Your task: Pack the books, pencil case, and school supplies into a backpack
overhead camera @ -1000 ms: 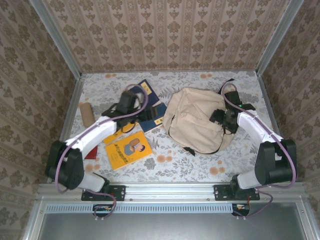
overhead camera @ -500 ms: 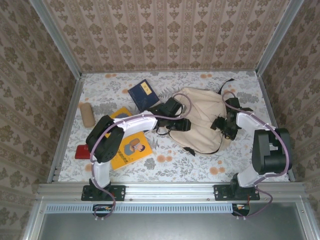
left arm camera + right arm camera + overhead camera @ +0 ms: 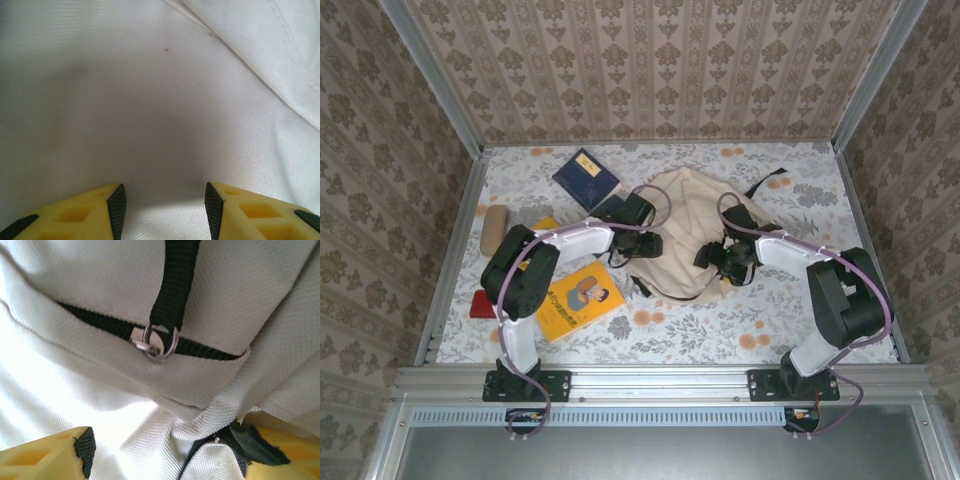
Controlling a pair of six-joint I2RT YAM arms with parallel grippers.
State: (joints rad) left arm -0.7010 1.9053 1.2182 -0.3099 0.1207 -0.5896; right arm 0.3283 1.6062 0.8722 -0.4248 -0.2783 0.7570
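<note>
The beige backpack (image 3: 685, 215) lies bunched in the middle of the table. My left gripper (image 3: 642, 243) is at its left edge. In the left wrist view the left gripper (image 3: 164, 210) has its jaws half apart, with backpack fabric (image 3: 160, 115) spread out beneath them. My right gripper (image 3: 718, 258) is on the bag's right side. In the right wrist view the right gripper (image 3: 165, 460) stands wide over a fabric fold, below a black zip with a metal ring (image 3: 160, 342). A navy book (image 3: 585, 178), a yellow book (image 3: 578, 298) and the tan pencil case (image 3: 494, 230) lie to the left.
A small red object (image 3: 485, 303) lies at the left edge near the wall rail. The corner of another yellow book (image 3: 545, 224) pokes out under my left arm. A black strap (image 3: 760, 185) trails from the bag toward the back right. Patterned walls close in three sides.
My left arm swung from the books onto the backpack's left edge and its jaws narrowed. My right gripper moved left, and the bag shifted left and bunched up. The navy book now lies farther back left.
</note>
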